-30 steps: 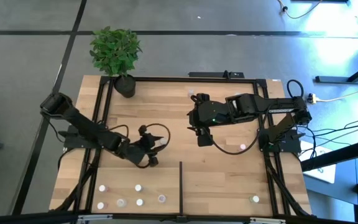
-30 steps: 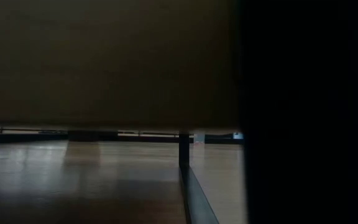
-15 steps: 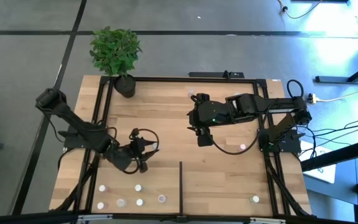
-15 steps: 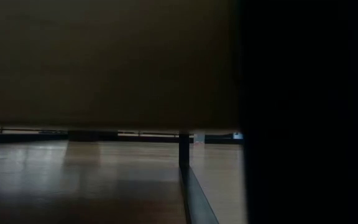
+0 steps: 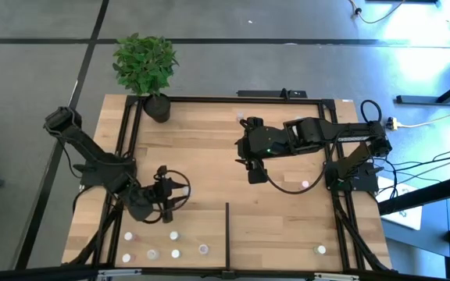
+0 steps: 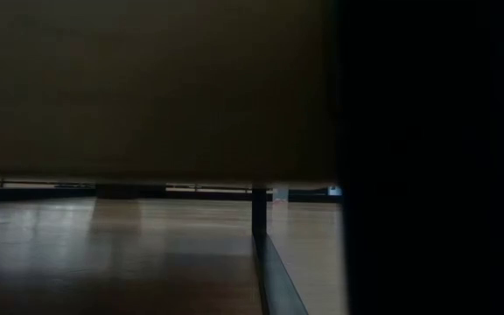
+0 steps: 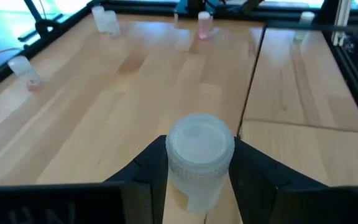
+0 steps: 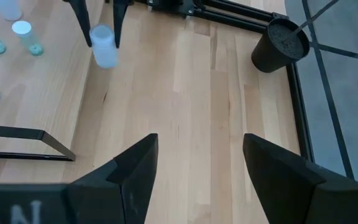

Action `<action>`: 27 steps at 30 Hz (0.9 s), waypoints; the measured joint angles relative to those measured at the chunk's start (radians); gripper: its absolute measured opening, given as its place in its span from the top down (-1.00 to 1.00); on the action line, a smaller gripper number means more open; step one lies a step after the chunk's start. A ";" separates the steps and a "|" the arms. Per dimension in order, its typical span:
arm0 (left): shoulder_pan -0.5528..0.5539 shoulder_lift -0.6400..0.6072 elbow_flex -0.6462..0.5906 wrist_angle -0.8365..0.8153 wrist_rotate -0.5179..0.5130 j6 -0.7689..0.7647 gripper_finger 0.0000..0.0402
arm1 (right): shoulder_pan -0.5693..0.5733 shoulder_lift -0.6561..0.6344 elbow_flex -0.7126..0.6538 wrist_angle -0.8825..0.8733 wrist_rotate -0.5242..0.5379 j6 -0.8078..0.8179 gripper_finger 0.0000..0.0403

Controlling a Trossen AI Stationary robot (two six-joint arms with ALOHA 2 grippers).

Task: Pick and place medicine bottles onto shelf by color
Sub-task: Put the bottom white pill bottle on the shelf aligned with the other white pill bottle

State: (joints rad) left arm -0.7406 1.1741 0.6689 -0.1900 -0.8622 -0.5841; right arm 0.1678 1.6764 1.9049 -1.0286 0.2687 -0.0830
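My left gripper (image 5: 166, 212) is over the near left part of the shelf (image 5: 209, 148), shut on a whitish medicine bottle (image 7: 199, 155) with a white cap. The right wrist view shows that bottle (image 8: 103, 46) too. Several more medicine bottles (image 5: 173, 235) stand upright on the boards near the front left. One bottle (image 5: 321, 250) stands at the front right and another (image 5: 305, 185) further back. My right gripper (image 5: 255, 173) hangs open over the middle of the shelf with nothing between its fingers (image 8: 135, 168). My left gripper pinches the bottle's cap end (image 7: 199, 144) between its two fingers, one on each side. The fingers (image 8: 82, 18) slant downward toward the right. The bottle's body (image 8: 106, 59) hangs below the fingertips, roughly upright and lifted clear of the boards.
A black divider bar (image 5: 227, 234) runs from the near edge into the shelf, right of the standing bottles. A black plant pot (image 5: 158, 108) sits at the far left corner. Thin black rails (image 5: 127, 133) edge the boards. The low view is mostly blocked by something dark.
My left gripper has carried the bottle toward the table's left and near edges, rising a little, and stays shut on it. The bottle stays clear of the boards.
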 joint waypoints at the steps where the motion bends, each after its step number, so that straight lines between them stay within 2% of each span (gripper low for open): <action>1: -0.004 0.000 0.000 -0.011 0.009 -0.009 0.35 | 0.000 0.000 0.000 0.000 0.000 0.000 -0.18; 4: -0.023 0.000 0.000 -0.030 0.034 -0.017 0.35 | -0.001 0.000 0.000 0.000 -0.049 -0.005 -0.18; 9: -0.068 0.000 0.000 -0.044 0.043 -0.018 0.35 | 0.000 0.000 0.000 0.000 -0.259 -0.087 -0.18; 12: -0.100 0.001 0.000 -0.049 0.044 -0.018 0.35 | 0.001 0.000 0.000 0.000 -0.343 -0.108 -0.18; 24: -0.211 -0.040 0.000 -0.099 0.038 -0.096 0.35 | 0.000 0.000 0.000 0.000 -0.532 -0.132 -0.18; 27: -0.236 -0.061 0.000 -0.109 0.034 -0.098 0.35 | 0.000 0.000 0.000 0.000 -0.540 -0.135 -0.18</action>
State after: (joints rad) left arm -0.9764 1.1126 0.6689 -0.2985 -0.8284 -0.6820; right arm 0.1680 1.6764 1.9049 -1.0286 -0.2714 -0.2184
